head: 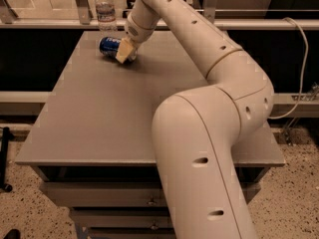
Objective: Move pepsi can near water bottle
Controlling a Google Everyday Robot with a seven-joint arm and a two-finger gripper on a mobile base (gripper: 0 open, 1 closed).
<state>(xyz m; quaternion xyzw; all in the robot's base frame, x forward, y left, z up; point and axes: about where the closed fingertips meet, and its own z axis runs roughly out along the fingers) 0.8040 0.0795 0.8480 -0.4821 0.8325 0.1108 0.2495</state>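
One tan-fingered gripper (124, 52) opens at the blue pepsi can (107, 46), sideways on the matte table (99, 118) near the clear water bottle (105, 9).

Lab or robot test bay, not a home. Evidence: a bare grey counter (124, 118) on a drawer unit (99, 195), a speckled terrazzo floor (30, 205), a metal rail (269, 24) running behind, and a loose white cable (302, 49) hanging at the right. Gripper (124, 51) is at the counter's far left, at the pepsi can (107, 45), near the water bottle (105, 6).
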